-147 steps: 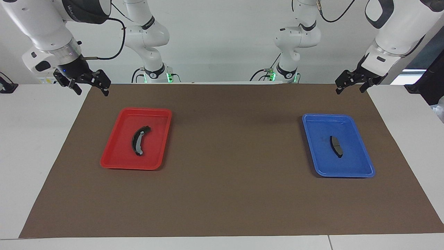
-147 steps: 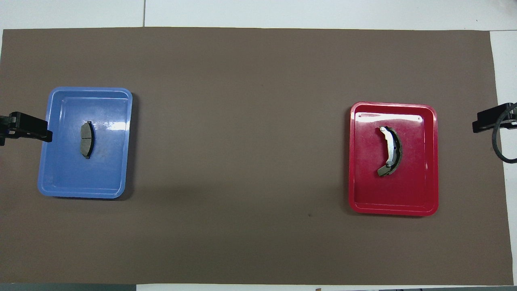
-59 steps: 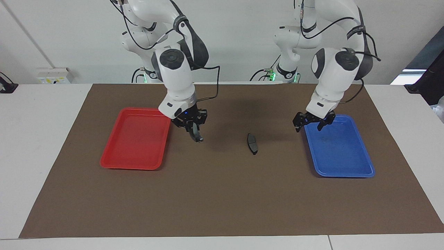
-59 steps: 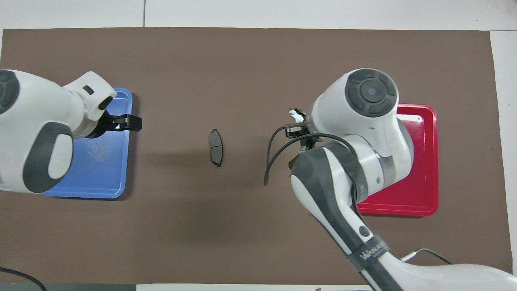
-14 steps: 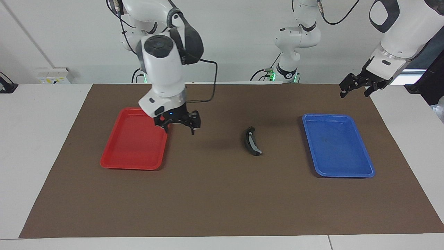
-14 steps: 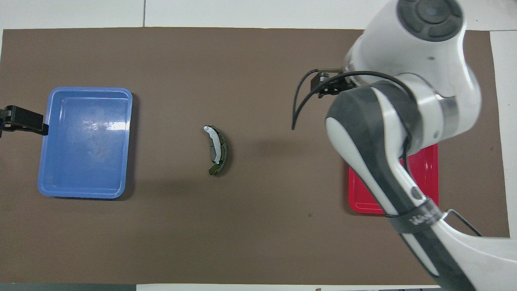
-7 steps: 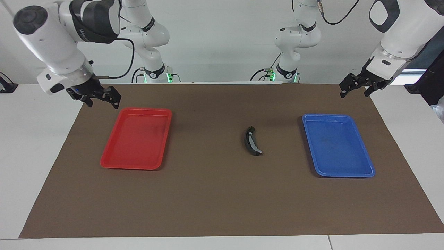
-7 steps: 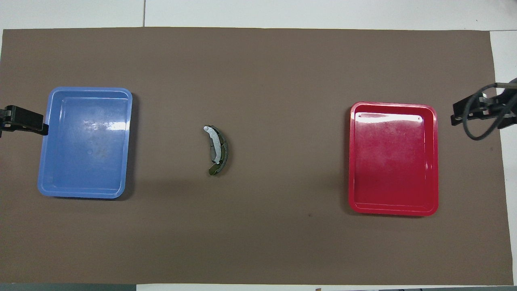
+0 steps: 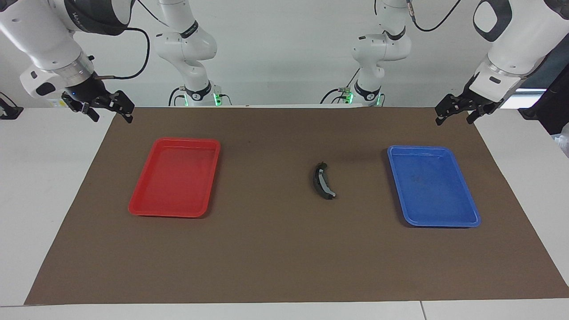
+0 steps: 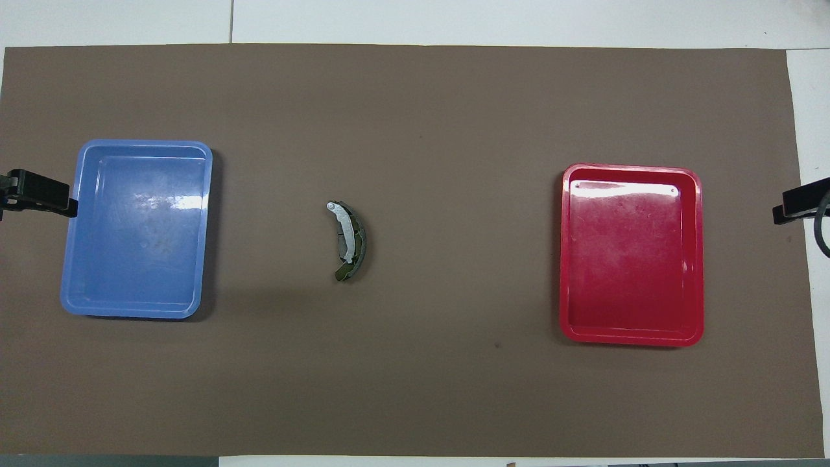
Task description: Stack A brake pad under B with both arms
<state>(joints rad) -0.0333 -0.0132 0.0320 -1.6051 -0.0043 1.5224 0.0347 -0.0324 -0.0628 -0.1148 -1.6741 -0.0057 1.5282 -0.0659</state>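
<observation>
Retreating since half a second ago, the right gripper (image 9: pixel 102 106) now hangs off the brown mat (image 9: pixel 284 266) at its own end, fingers spread, empty. Left gripper (image 9: pixel 458 111) waits, likewise open. B (image 9: pixel 323 181) lies mid-mat on the A brake pad (image 10: pixel 342 245), unmoved; stack looks done. Red tray (image 9: pixel 146 200) and blue tray (image 9: pixel 466 213) sit bare. White wall past the arms.

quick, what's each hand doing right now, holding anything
Left hand: open, holding nothing, up by its end of the table.
Right hand: open, holding nothing, up by its end.
</observation>
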